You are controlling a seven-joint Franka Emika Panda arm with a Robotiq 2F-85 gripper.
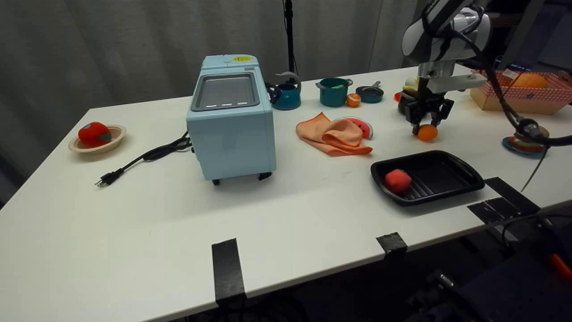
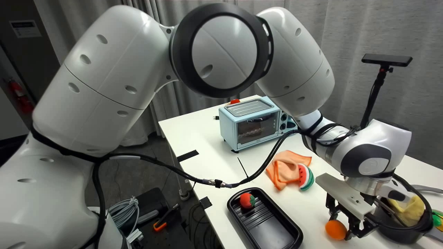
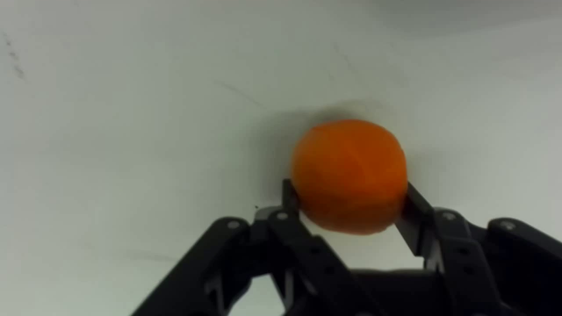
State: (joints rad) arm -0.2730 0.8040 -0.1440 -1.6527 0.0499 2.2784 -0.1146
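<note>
Black two-fingered end effector point(image 3: 351, 195) is clasping smooth round orange ball point(image 3: 350, 171).
Fingers point(image 3: 413, 224) are contacting opposite sides; the ball is resting on the white desk point(image 1: 308, 210) near the black rectangular tray point(image 1: 442, 172).

white arm point(image 2: 104, 79) (black cable point(image 1: 558, 141) alongside), black pincer point(image 3: 351, 197)
</note>
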